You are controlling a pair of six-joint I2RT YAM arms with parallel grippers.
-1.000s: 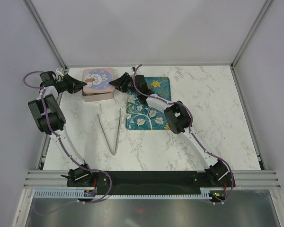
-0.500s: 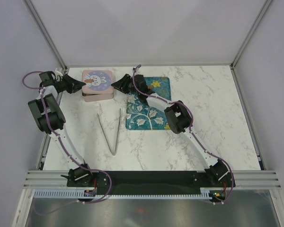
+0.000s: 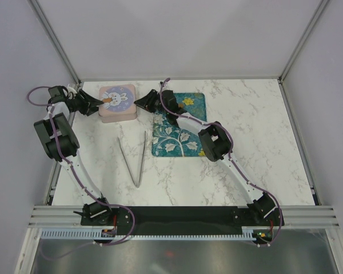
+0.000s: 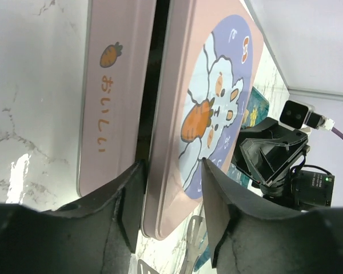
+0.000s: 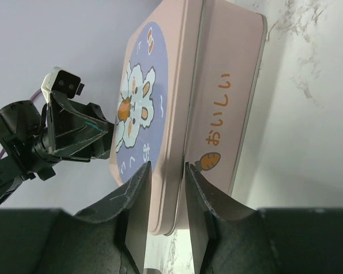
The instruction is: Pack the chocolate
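The marble table (image 3: 251, 142) carries a pink tin (image 3: 118, 103) at the back left, a teal mat (image 3: 177, 134) right of the tin, tongs (image 3: 135, 160) nearer than the tin.

light: bright, even | shadows: soft | tongs: clear

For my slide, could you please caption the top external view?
Both grippers, left and right, flank the pink bunny tin; tongs lie nearby.

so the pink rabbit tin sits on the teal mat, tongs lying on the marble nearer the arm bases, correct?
Not quite. The pink rabbit tin sits on the bare marble tabletop, left of the teal mat, as the top external view shows. The tongs do lie on the marble nearer the bases.
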